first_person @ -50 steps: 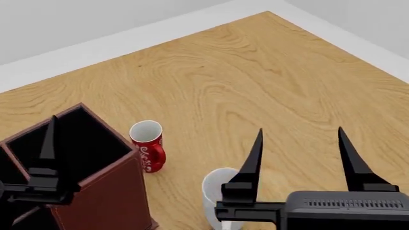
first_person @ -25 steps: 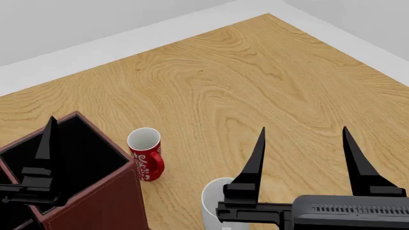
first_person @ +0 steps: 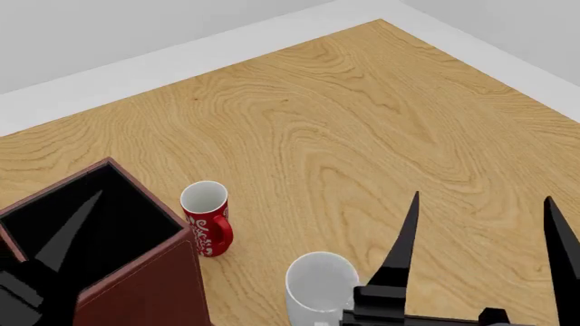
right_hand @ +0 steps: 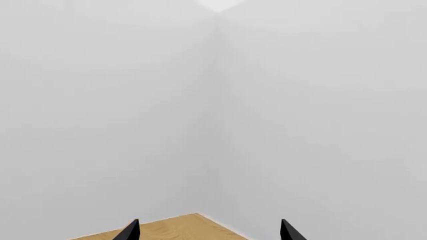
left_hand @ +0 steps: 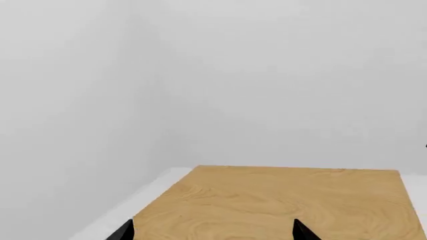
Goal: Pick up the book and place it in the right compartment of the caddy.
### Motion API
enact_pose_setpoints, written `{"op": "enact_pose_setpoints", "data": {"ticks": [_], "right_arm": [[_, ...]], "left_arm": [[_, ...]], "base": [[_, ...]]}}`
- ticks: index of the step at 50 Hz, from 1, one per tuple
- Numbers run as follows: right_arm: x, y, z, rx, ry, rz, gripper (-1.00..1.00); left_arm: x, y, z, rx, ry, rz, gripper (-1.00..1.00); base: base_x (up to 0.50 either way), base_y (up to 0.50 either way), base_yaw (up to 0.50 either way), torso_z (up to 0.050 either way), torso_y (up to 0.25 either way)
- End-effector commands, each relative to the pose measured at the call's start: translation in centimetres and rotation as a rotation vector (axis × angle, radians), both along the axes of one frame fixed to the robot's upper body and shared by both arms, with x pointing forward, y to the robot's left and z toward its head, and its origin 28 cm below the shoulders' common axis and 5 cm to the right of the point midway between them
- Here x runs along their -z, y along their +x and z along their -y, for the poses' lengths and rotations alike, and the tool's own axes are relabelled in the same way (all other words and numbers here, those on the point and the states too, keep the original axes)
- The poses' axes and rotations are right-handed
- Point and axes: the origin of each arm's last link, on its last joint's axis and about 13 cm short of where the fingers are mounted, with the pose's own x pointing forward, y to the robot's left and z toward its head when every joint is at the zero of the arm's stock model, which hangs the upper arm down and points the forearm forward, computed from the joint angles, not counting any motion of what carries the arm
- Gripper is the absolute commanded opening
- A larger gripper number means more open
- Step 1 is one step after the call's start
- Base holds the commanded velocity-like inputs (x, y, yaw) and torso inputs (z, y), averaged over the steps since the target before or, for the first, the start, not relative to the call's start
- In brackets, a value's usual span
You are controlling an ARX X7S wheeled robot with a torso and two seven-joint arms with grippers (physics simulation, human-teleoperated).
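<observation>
While the book shows in no view, the caddy point(first_person: 136, 272) stands at the counter's point(first_person: 344, 122) near left edge, its right compartment point(first_person: 100, 210) opening upward; right hand point(first_person: 485, 231) spread wide, empty; left hand point(left_hand: 212, 235) likewise apart; red mug point(first_person: 206, 217) just beside the caddy.

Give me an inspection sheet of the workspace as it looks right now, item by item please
Surface: wooden table, light grain, corner at the far side.
Job's things: caddy at the near left, its right compartment open, dark and empty as far as shown; book not in view.
Clutter: red mug upright beside the caddy; white mug upright, nearer.
Grippers: left gripper and right gripper both with jaws apart, holding nothing.
Cables: nothing seen.
Surroundings: plain grey walls and floor.
</observation>
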Motion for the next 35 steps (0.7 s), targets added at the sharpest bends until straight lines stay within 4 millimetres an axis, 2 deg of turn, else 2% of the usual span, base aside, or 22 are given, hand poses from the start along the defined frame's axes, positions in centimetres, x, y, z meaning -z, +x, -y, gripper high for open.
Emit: {"op": "enact_pose_setpoints", "data": {"ticks": [1,10,21,28,35], "right_arm": [[-0.5,-1.7,0.8,0.018,0.001,0.012,1.0],[-0.8,-2.2,1.0,0.031,0.015,0.029,1.0],[-0.7,-2.2,1.0,0.024,0.015,0.027,1.0],[-0.6,-1.8,0.8,0.016,0.014,0.016,1.0],[-0.6,-1.8,0.8,0.012,0.012,0.014,1.0]], "left_arm": [[-2.2,-2.1,-0.7,0.117,0.208,-0.053,1.0],[-2.5,-2.3,-0.8,0.156,0.321,-0.082,1.0],[-3.8,-0.5,-0.1,0.132,0.328,-0.068,1.0],[-3.6,0.6,0.7,0.127,0.365,-0.073,1.0],[-2.3,1.0,1.7,0.171,0.4,-0.113,1.0]], "base": [[0.0,0.0,0.0,0.0,0.0],[0.0,0.0,0.0,0.0,0.0],[0.0,0.0,0.0,0.0,0.0],[0.0,0.0,0.0,0.0,0.0],[0.0,0.0,0.0,0.0,0.0]]}}
